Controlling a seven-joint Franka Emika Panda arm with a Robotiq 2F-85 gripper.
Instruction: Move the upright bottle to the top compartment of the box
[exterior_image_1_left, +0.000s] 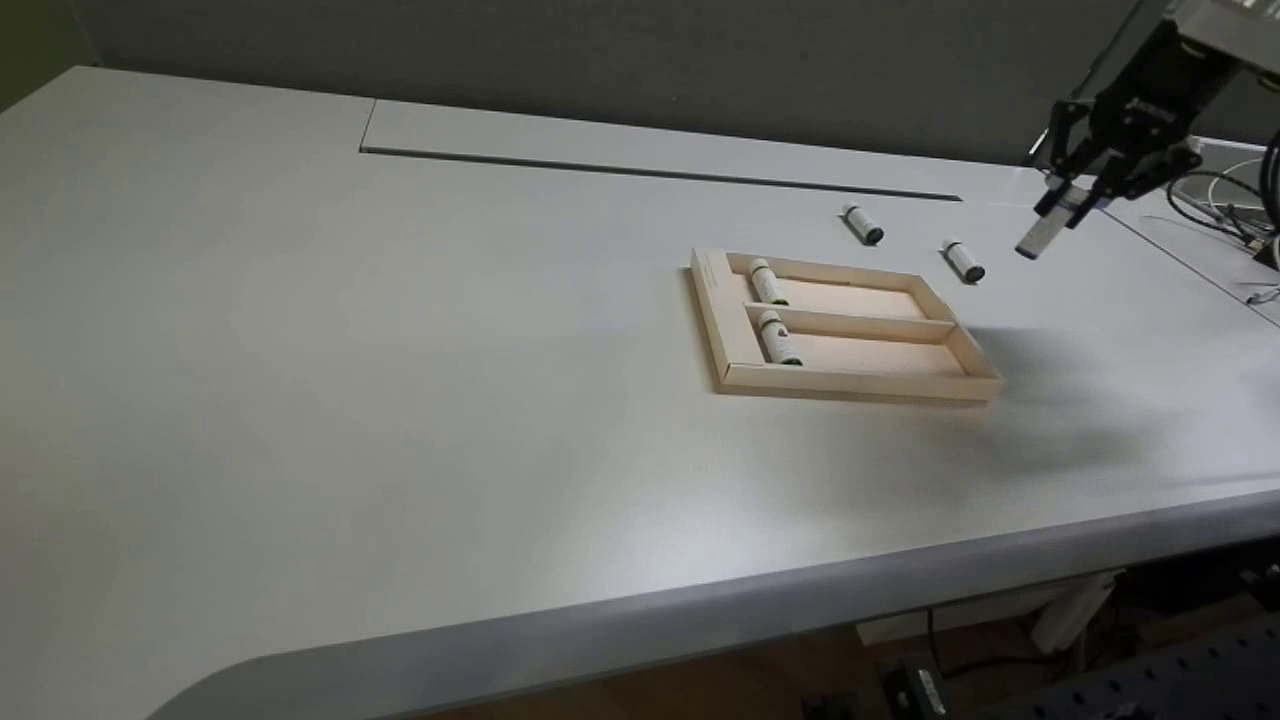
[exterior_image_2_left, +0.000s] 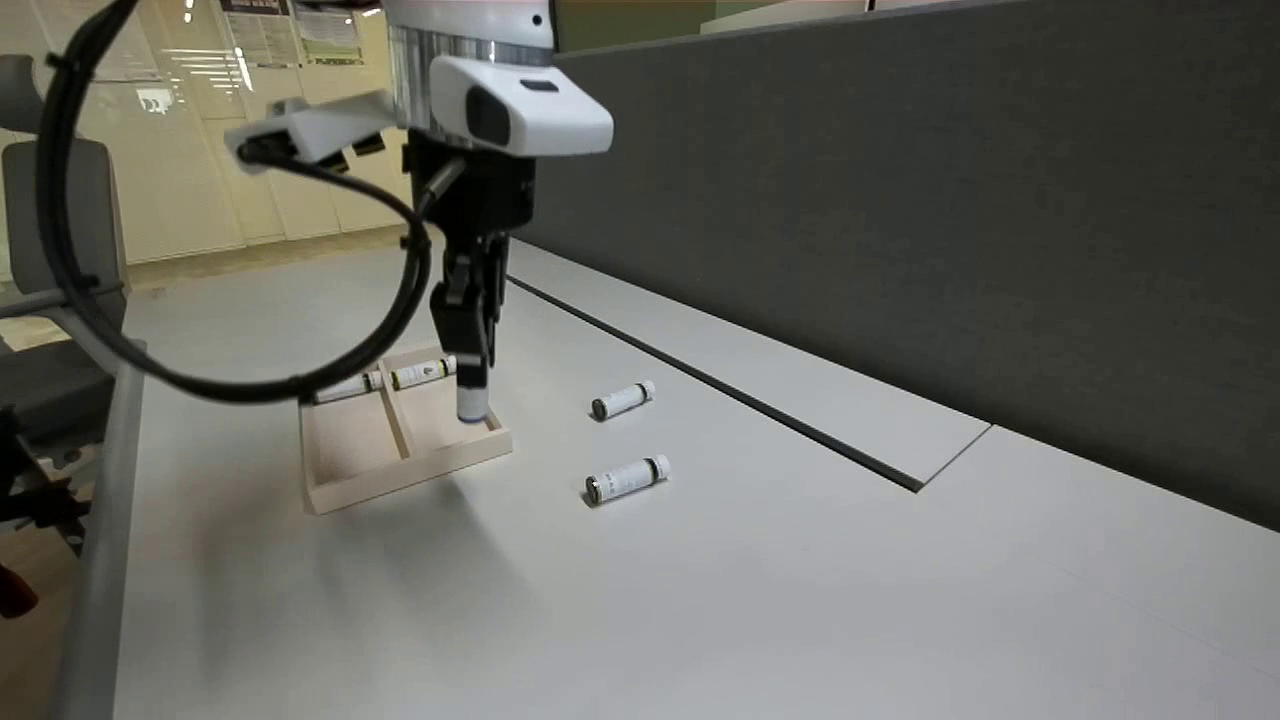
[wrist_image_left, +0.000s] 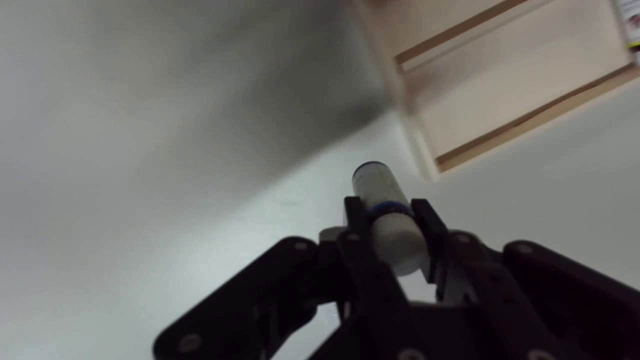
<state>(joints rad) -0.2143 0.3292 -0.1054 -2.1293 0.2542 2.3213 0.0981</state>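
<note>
My gripper (exterior_image_1_left: 1066, 205) is shut on a small pale bottle (exterior_image_1_left: 1042, 236) and holds it above the table beside the box. The bottle looks white-grey with a blue band in the wrist view (wrist_image_left: 378, 184). It hangs tilted in an exterior view and points down from the fingers (exterior_image_2_left: 474, 372) in an exterior view (exterior_image_2_left: 472, 404). The pale-wood box (exterior_image_1_left: 860, 384) lies flat, split by a slat. Its top compartment (exterior_image_1_left: 850, 298) holds one lying bottle (exterior_image_1_left: 768, 283) at its left end. The near compartment (exterior_image_1_left: 880, 357) holds another bottle (exterior_image_1_left: 779, 340).
Two loose bottles (exterior_image_1_left: 863, 224) (exterior_image_1_left: 963, 262) lie on the table behind the box; they also show in an exterior view (exterior_image_2_left: 622, 400) (exterior_image_2_left: 627, 481). A grey partition (exterior_image_2_left: 900, 220) stands along the table's back edge. Cables (exterior_image_1_left: 1225, 205) lie at the table's far right.
</note>
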